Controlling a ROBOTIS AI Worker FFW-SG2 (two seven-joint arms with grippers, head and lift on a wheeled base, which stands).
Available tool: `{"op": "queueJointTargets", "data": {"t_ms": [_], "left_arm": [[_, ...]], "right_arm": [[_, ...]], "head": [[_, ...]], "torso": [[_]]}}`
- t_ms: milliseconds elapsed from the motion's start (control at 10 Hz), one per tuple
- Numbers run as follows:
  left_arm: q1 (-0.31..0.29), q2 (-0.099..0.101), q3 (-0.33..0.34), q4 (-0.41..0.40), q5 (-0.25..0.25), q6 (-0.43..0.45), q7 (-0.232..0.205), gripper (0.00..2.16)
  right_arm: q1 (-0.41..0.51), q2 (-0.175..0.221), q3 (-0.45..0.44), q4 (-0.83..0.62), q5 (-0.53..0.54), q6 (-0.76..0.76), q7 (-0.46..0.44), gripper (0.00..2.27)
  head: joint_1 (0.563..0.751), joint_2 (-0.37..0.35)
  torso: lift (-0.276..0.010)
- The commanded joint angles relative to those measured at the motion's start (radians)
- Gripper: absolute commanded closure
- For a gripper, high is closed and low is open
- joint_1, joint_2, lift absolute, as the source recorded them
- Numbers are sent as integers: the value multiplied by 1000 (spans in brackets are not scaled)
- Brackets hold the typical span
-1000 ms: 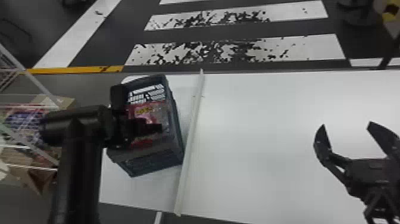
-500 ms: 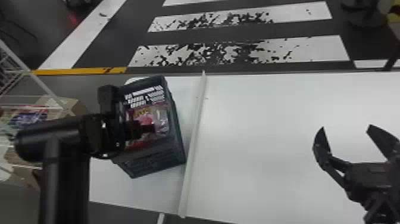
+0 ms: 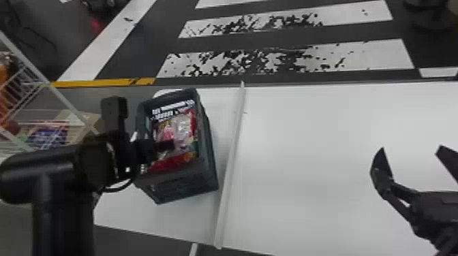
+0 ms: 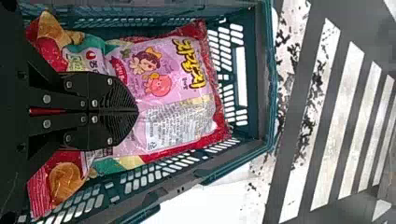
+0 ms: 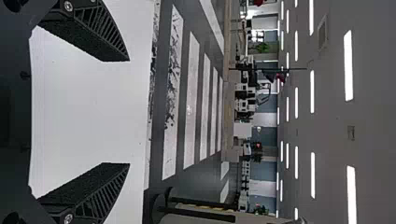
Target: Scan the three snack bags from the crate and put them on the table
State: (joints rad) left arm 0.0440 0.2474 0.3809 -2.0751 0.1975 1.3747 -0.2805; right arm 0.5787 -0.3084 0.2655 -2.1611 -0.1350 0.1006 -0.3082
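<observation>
Left gripper (image 3: 172,145): over the crate (image 3: 185,185), fingertips at a pink snack bag (image 4: 173,70). In the left wrist view the two fingers are closed together, ridged tips side by side on the bag's printed face. Whether any film is pinched between them – cannot tell.

Pink snack bag: inside the crate, on top of the other packaging, reaching from under the fingers toward the crate's far end wall. Red packaging (image 4: 67,184) with pictured chips and green patches lies under it and shows on both sides of the same fingers; one bag or two, cannot tell.

Crate: dark, slotted walls, open top. It stands around the bags, below the left gripper, on the white table (image 3: 340,136). A pale raised strip (image 3: 231,163) runs along the table just beside the crate, on the side toward the right gripper (image 3: 411,148).

Right gripper: well apart from the crate, above the table. Fingers spread wide, nothing between them – the right wrist view agrees.

Surroundings: to the left of the left gripper, a white wire rack (image 3: 68,102) with colourful packages (image 3: 51,134). Beyond both grippers, past the table edge, dark floor with white stripes (image 3: 116,37) and a yellow line (image 3: 102,82).
</observation>
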Motion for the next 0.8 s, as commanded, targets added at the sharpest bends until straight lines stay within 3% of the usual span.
{"op": "queueJointTargets", "data": {"t_ms": [0, 700], "left_arm": [[28, 0, 18, -42, 8, -1, 4, 2138], [85, -2, 64, -152, 48, -22, 26, 2138]], "right_arm": [[6, 0, 1, -6, 0, 0, 0, 80], [10, 6, 3, -9, 0, 0, 0, 80]], "head": [[695, 288], [695, 317]], "torso": [[-94], [-94]]}}
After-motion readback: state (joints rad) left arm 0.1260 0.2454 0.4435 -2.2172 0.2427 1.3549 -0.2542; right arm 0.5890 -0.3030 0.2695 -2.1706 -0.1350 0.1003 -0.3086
